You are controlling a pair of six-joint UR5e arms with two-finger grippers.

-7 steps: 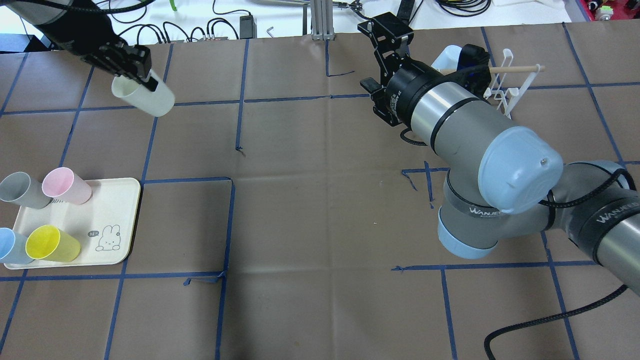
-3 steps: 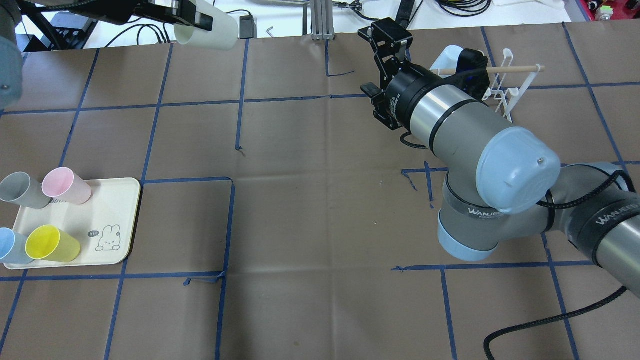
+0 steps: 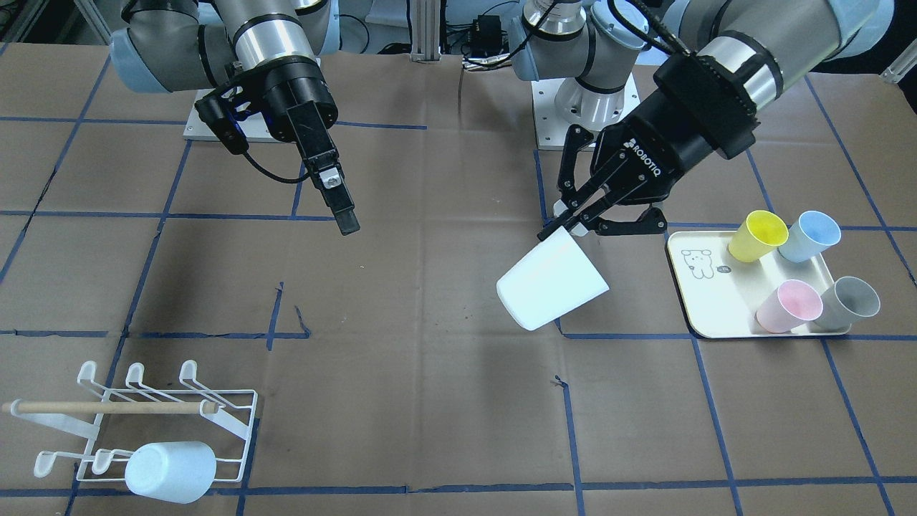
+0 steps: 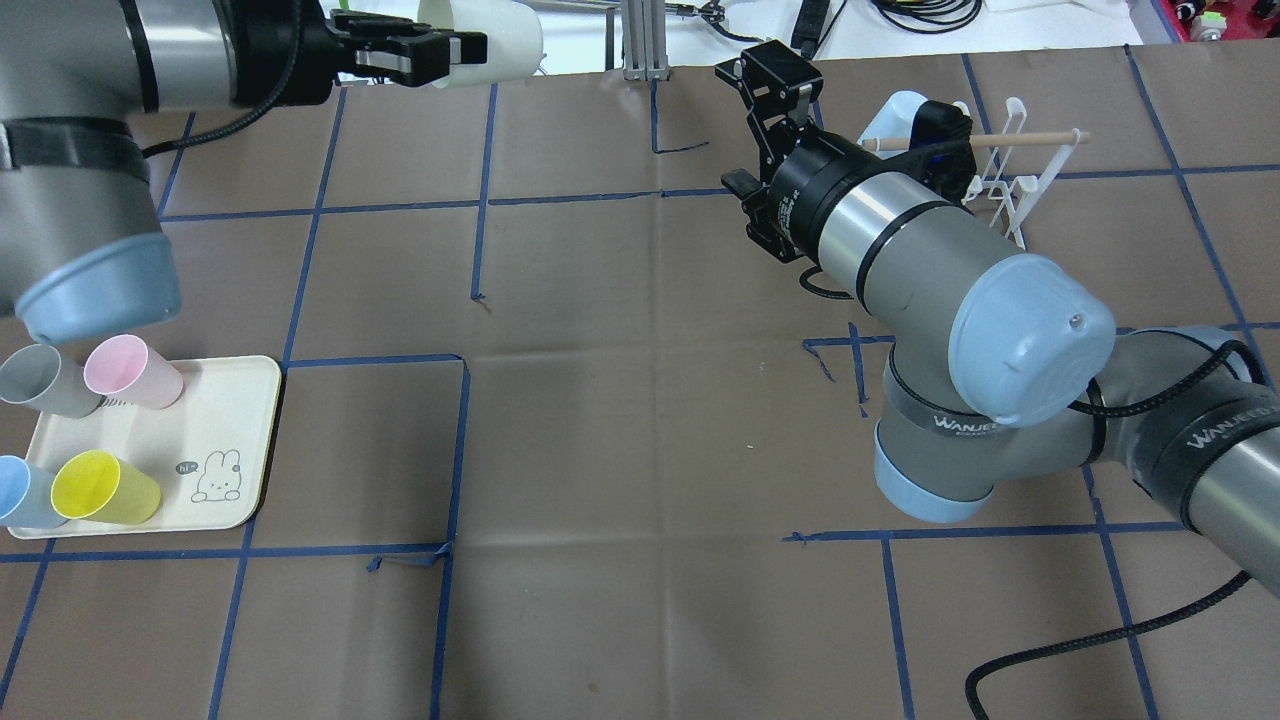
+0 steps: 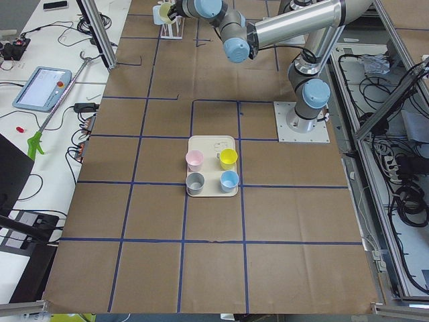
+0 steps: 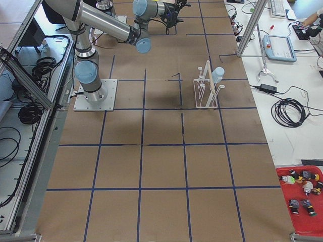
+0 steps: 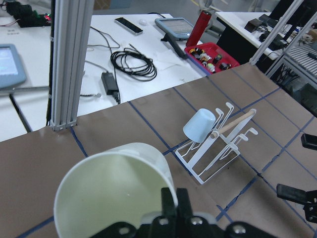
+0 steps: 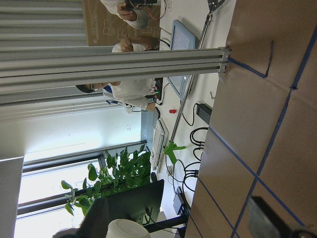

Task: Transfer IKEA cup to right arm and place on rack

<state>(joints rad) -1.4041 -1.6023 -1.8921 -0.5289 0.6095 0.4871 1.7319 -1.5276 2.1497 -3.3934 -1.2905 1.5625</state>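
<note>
A white IKEA cup point(image 4: 492, 38) hangs tilted in the air at the table's far edge, left of centre. My left gripper point(image 4: 445, 55) is shut on its rim wall, one finger inside the cup. The front view shows the cup point(image 3: 551, 281) below this gripper point(image 3: 571, 225), mouth towards the robot. The left wrist view looks into the cup point(image 7: 111, 193). My right gripper point(image 4: 752, 122) is open and empty, in the air to the cup's right, one long finger point(image 3: 337, 195) pointing out. The white wire rack point(image 4: 1010, 175) stands behind the right arm, at the far right.
A pale blue cup point(image 3: 170, 471) hangs on the rack point(image 3: 143, 416), also in the left wrist view point(image 7: 199, 125). A cream tray point(image 4: 240, 440) with a bunny drawing holds grey, pink, blue and yellow cups at the near left. An aluminium post point(image 4: 640, 40) stands at the far edge.
My left arm has carried the cup up and to the right along the table's far edge, towards the right gripper. The right arm has barely moved.
</note>
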